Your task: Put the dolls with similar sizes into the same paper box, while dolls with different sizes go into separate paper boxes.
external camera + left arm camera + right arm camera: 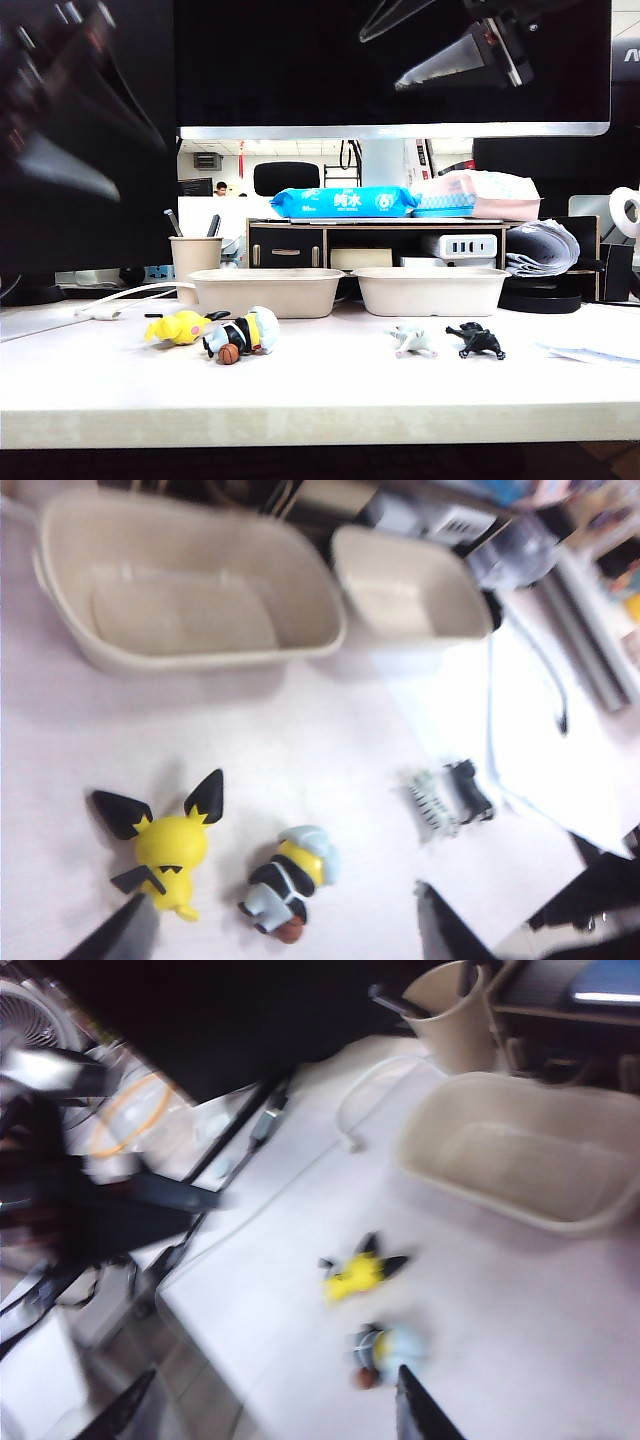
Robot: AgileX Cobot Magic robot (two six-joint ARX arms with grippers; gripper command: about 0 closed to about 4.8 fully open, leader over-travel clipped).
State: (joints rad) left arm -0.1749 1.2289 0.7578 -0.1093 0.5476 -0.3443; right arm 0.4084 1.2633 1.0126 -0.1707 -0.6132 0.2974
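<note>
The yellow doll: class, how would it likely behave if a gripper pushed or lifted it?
The yellow doll lies on its side on the table, so a push would probably slide or spin it, not topple it. Its round head may slip between jaws. The thin black ears look like the likeliest parts to snag; it seems rigid and light.

Four dolls [250, 334], two paper boxes [268, 292], two pincers [280, 935].

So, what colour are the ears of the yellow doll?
Black ears on the yellow doll; left wrist view shows it best.
</note>
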